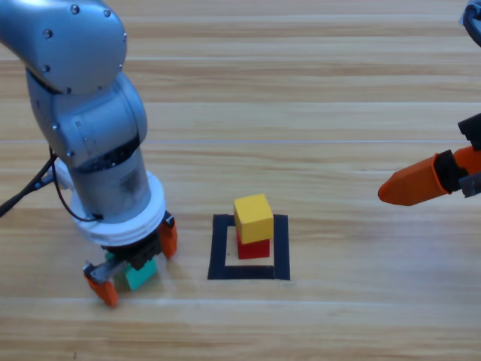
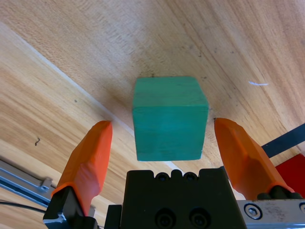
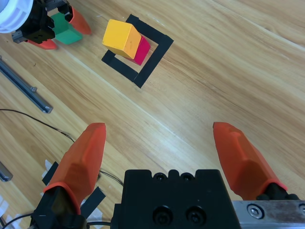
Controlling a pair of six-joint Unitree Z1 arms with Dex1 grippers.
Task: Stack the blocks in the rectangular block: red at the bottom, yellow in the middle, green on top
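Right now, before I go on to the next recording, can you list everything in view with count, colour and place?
red block: one, red, inside the tape frame, at the bottom of the stack.
yellow block: one, yellow, on top of the red block.
green block: one, teal-green, on the table left of the frame, between the left end effector's jaws, gaps on both sides.
tape frame: one, black, near-square outline around the stack.
table: one, wooden.
cables: dark, on the table in the right wrist view.
left end effector: orange jaws, open around the green block.
right end effector: orange jaws, open, waiting at the right edge.
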